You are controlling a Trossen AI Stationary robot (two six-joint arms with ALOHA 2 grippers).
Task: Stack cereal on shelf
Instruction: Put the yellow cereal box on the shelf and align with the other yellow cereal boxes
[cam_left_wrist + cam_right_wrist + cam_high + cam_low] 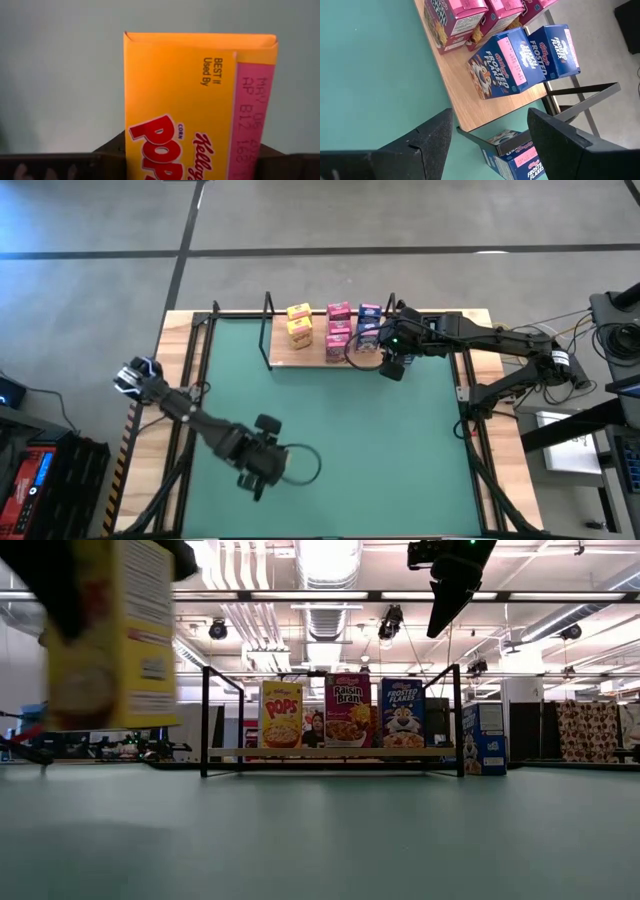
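Note:
My left gripper [262, 468] is over the near-left part of the green table, shut on a yellow cereal box [110, 635] that hangs clear of the table. The wooden shelf [312, 358] stands at the far edge. On it stand yellow boxes [298, 322], pink boxes [338, 332] and blue boxes [520, 57]. One more blue box [484, 740] stands on the table just off the shelf's right end. My right gripper [490, 135] hovers open above that end, touching nothing. My left gripper pinches the yellow box between its two fingers, one on each of two opposite sides [131, 150]. The fingers [60, 590] come from above, pointing steeply down. The box hangs below them, roughly upright and slightly tilted, lifted clear of the table.
Black wire uprights [204, 720] rise at both ends of the shelf. The wooden table frame [185, 380] runs along the green mat's sides. Open green surface lies between my left gripper and the shelf.

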